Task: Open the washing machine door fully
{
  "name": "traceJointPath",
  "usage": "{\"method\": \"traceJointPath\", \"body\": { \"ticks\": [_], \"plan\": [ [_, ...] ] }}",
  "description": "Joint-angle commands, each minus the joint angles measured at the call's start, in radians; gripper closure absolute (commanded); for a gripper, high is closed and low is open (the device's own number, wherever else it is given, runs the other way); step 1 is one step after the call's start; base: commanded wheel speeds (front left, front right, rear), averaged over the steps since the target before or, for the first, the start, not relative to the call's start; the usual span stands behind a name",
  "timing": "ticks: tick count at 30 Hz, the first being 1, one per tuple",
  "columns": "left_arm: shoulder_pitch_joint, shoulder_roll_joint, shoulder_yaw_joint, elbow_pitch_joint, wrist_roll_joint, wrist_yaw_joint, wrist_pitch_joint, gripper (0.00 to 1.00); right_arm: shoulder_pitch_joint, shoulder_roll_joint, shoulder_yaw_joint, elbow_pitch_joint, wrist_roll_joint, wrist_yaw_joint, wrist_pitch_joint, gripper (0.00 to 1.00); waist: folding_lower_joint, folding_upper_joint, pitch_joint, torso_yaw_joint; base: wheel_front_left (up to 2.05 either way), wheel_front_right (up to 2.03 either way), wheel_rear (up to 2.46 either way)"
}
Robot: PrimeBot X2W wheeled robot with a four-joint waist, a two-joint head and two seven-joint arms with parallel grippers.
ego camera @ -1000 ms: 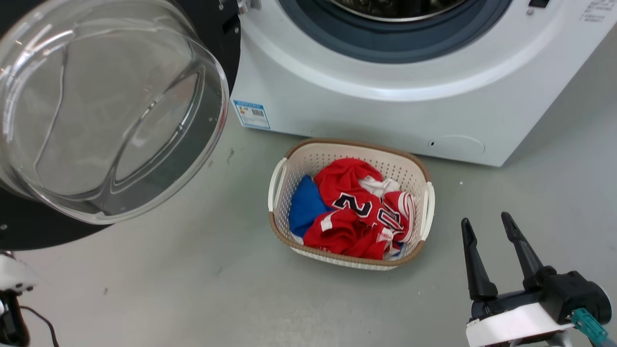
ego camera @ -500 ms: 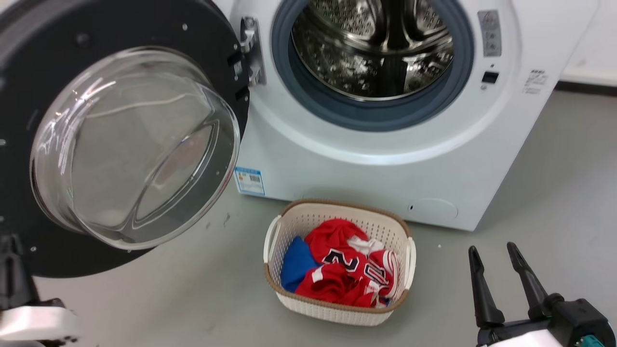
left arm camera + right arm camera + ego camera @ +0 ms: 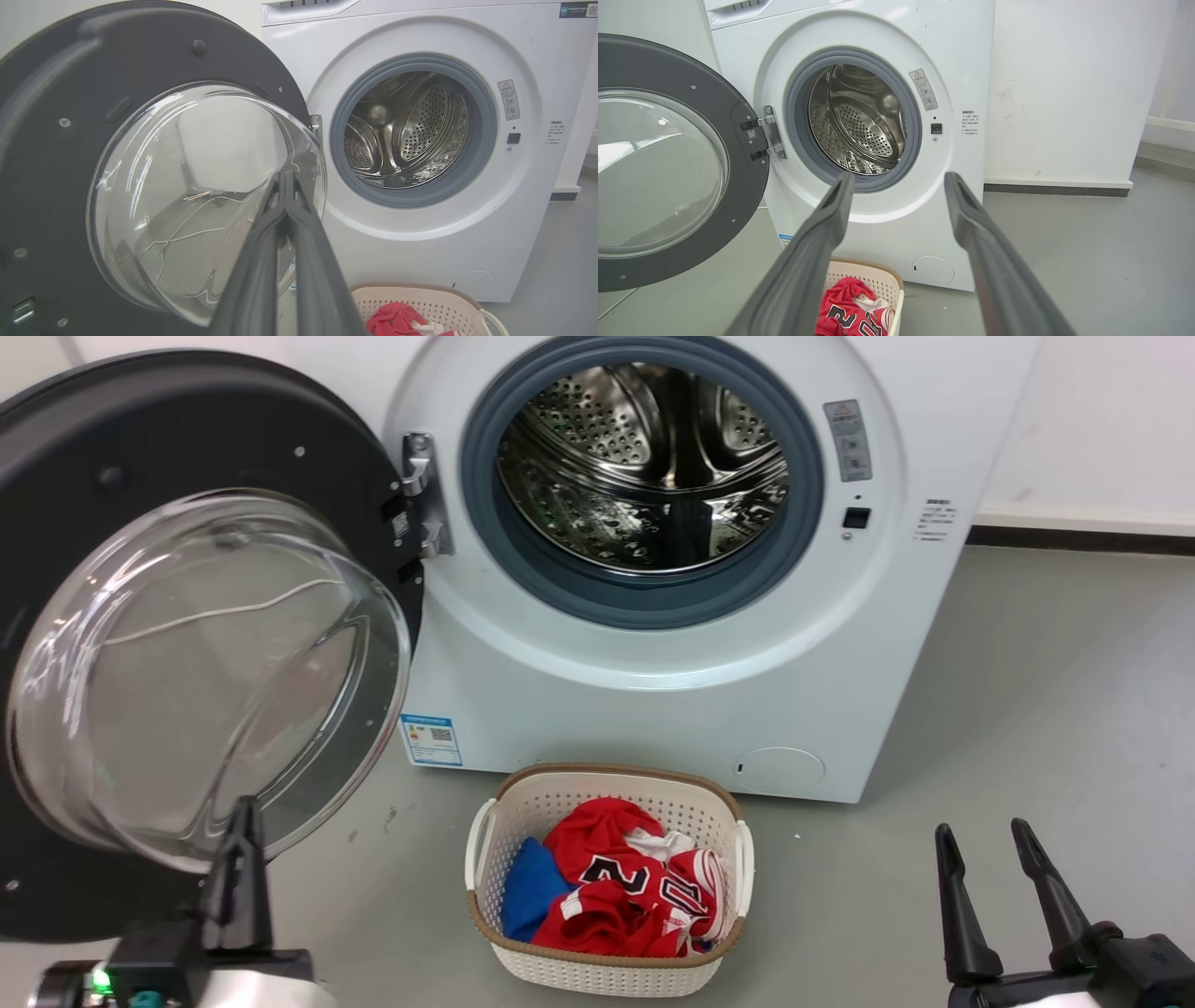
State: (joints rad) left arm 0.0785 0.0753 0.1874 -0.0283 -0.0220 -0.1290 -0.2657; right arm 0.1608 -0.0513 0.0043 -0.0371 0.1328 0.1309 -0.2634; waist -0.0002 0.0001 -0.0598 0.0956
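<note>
The washing machine (image 3: 653, 709) stands ahead, its steel drum (image 3: 644, 467) exposed. The washing machine door (image 3: 187, 429), a black disc with a bulging glass bowl, hangs swung out on its left hinge (image 3: 425, 495). My left gripper (image 3: 245, 814) is shut and empty at the lower left, in front of the bowl's lower rim. In the left wrist view the door (image 3: 56, 163) fills the left side, and the left gripper (image 3: 285, 177) points at the bowl's right edge, beside the washing machine (image 3: 420, 242). My right gripper (image 3: 980, 831) is open at the lower right. In the right wrist view, the right gripper (image 3: 899, 179) faces the washing machine (image 3: 878, 224), with the door (image 3: 742, 154) to the left.
A white woven-look basket (image 3: 607, 775) with red and blue clothes sits on the grey floor just in front of the machine, between my grippers. It is also in the left wrist view as the basket (image 3: 420, 294) and in the right wrist view as the basket (image 3: 864, 270). A white wall (image 3: 1064, 93) runs right of the machine.
The head camera has tilted up and back, bringing the drum and whole door into view. My left gripper has come up into view at the lower left, fingers shut.
</note>
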Motion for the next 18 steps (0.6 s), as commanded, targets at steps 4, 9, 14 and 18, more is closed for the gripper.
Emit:
{"method": "traceJointPath", "body": {
  "ticks": [4, 9, 14, 18],
  "plan": [
    [0.030, -0.012, -0.055, 0.012, -0.004, 0.007, 0.002, 1.00, 0.012, 0.002, -0.005, -0.010, 0.004, 0.000, -0.002, 0.00, 0.0002, -0.0001, -0.003, -0.042, 0.00, 0.00, 0.00],
    [0.048, -0.020, -0.107, 0.033, -0.010, 0.016, 0.002, 1.00, 0.021, 0.002, -0.008, -0.012, 0.007, 0.000, -0.002, 0.00, 0.0002, -0.0001, 0.000, -0.080, 0.00, 0.00, 0.00],
    [0.063, -0.023, -0.126, 0.036, -0.022, 0.047, 0.002, 1.00, 0.030, 0.002, -0.015, -0.009, 0.019, 0.000, -0.002, 0.00, 0.0002, -0.0001, -0.001, -0.107, 0.00, 0.00, 0.00],
    [0.076, -0.024, -0.139, 0.038, -0.031, 0.061, 0.002, 0.53, 0.042, 0.002, -0.013, -0.008, 0.028, 0.000, -0.002, 0.00, 0.0002, -0.0001, -0.003, -0.124, 0.00, 0.00, 0.00]
  ]
}}
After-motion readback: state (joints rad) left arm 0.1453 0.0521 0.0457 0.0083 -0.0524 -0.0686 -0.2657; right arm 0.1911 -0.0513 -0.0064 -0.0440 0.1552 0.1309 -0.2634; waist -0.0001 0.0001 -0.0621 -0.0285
